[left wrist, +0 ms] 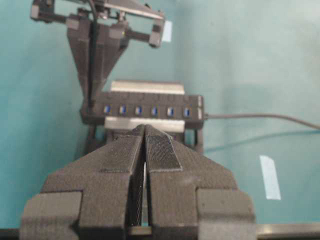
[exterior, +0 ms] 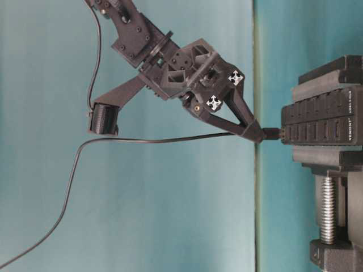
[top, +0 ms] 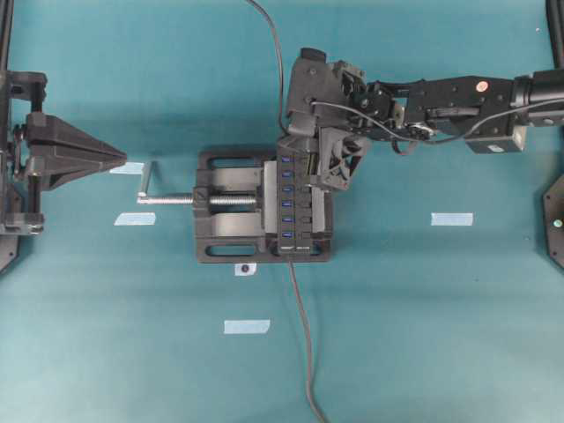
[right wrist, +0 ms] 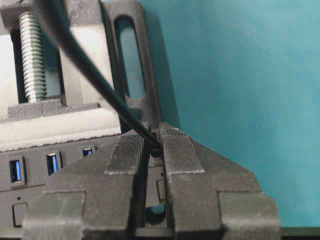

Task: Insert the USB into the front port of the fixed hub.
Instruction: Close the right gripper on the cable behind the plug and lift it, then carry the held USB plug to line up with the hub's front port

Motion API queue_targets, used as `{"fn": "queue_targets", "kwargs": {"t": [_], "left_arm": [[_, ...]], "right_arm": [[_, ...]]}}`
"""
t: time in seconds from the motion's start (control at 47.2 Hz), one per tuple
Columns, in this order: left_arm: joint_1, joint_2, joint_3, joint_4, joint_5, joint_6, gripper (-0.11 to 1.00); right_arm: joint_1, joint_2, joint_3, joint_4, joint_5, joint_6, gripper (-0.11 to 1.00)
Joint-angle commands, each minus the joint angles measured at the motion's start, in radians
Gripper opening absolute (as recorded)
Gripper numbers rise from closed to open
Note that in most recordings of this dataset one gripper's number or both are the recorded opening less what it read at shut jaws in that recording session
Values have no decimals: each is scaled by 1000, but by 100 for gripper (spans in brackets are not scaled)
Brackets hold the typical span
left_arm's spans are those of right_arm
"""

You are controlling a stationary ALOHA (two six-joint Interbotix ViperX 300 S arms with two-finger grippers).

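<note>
One fixed hub point(top: 298, 207), long and black, clamped in one black vise point(top: 231, 207) near the middle of the teal surface point(top: 423, 335). Overhead view shows six blue ports free in a row along the hub; the end toward the top of that view is covered by the right end effector point(top: 298, 152). The vise has one silver screw point(top: 176, 200) sticking out to the left. One grey cable point(top: 304, 344) leaves the hub's near end and runs off the lower edge. Four strips of pale tape point(top: 452, 219) lie scattered on the surface. Two arms in view.

The USB point(exterior: 271, 134): one small black plug on one thin black cable point(exterior: 159, 140). In the table-level view the plug sits directly ahead of the right end effector's fingertips, pinched between them, its nose touching or already entering the end port of the hub; how deep it sits cannot be told. The right wrist view shows the thin cable passing between the two pads point(right wrist: 131, 150), which are clenched around it just above the hub.

Left end effector point(top: 119, 159) rests well apart on the left, pointed at the vise, its pads point(left wrist: 160, 150) pressed together on nothing.
</note>
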Motion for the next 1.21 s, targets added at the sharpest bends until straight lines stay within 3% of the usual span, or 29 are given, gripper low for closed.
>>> {"fn": "queue_targets", "kwargs": {"t": [0.0,0.785,1.187], "left_arm": [[2,3,-12,2,-6,0,0],[2,3,-12,2,-11,-3,0],[2,-3,-9,2,-11,-3,0]], "right_arm": [[-2,-18,-20,2,3,-3,4],[20,-43,-95,6,91,6,3],[28,-74,-89,14,127,32,3]]}}
